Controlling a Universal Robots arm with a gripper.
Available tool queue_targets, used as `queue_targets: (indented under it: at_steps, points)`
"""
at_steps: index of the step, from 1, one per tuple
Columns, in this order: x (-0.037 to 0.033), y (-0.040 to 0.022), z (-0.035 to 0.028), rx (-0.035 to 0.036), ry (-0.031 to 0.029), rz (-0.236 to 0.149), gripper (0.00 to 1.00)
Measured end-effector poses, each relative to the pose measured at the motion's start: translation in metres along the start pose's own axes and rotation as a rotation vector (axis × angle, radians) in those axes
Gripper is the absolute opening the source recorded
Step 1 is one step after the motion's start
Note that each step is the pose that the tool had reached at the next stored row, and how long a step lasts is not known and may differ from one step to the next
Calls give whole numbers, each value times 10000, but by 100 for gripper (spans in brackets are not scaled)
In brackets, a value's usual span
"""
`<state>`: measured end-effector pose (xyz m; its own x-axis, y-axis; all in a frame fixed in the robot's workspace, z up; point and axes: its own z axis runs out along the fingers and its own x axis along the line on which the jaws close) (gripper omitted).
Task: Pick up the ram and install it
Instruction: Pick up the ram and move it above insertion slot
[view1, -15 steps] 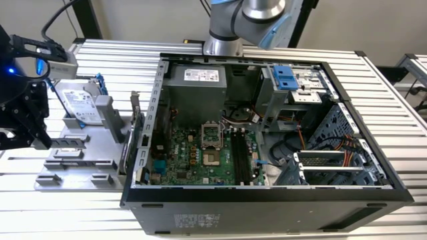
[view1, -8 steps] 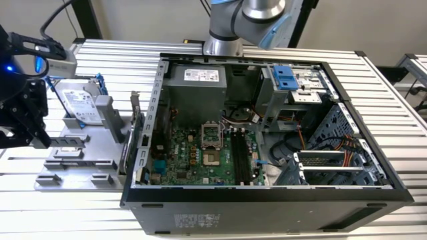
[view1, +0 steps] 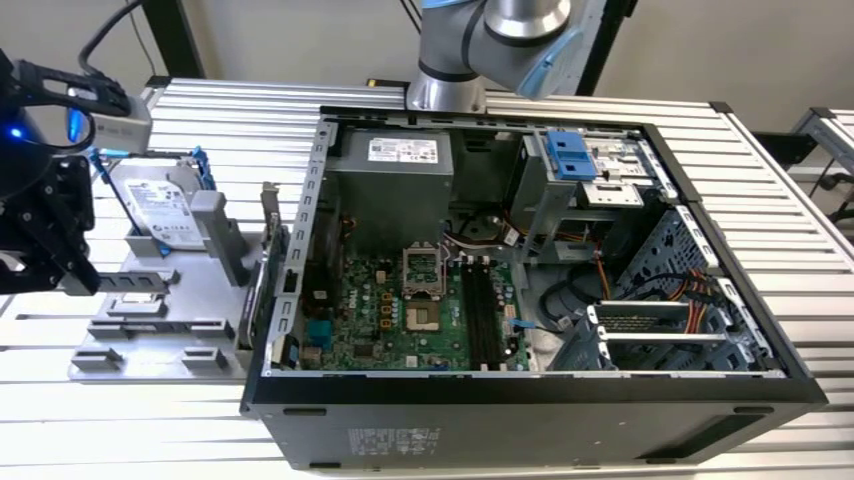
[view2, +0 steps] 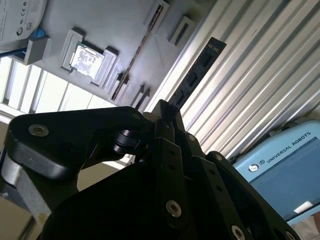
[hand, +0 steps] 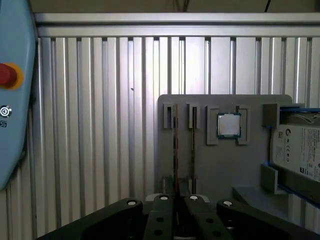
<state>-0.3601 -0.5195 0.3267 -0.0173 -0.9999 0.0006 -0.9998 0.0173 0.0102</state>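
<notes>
Gripper (view2: 164, 112) clamps ram (view2: 197, 70), long axis projecting straight beyond fingers (view2: 168, 145).

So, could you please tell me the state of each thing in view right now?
end effector: shut on the ram.
ram: held in the end effector.
CPU chip: seated in the grey holder.
hard drive: standing in the grey holder.
computer case: side open.

You see blk gripper (view2: 165, 114), dark ram (view2: 198, 74), ribbed silver table (hand: 90, 125), grey holder (hand: 200, 165), silver CPU (hand: 228, 125), green mobo (view1: 400, 310), blue-edged silver HDD (view1: 154, 205).
</notes>
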Motion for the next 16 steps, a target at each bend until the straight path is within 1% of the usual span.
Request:
queue_targets:
  at_steps: [16]
  points:
    - [0,1,-42,1,-1,2,0]
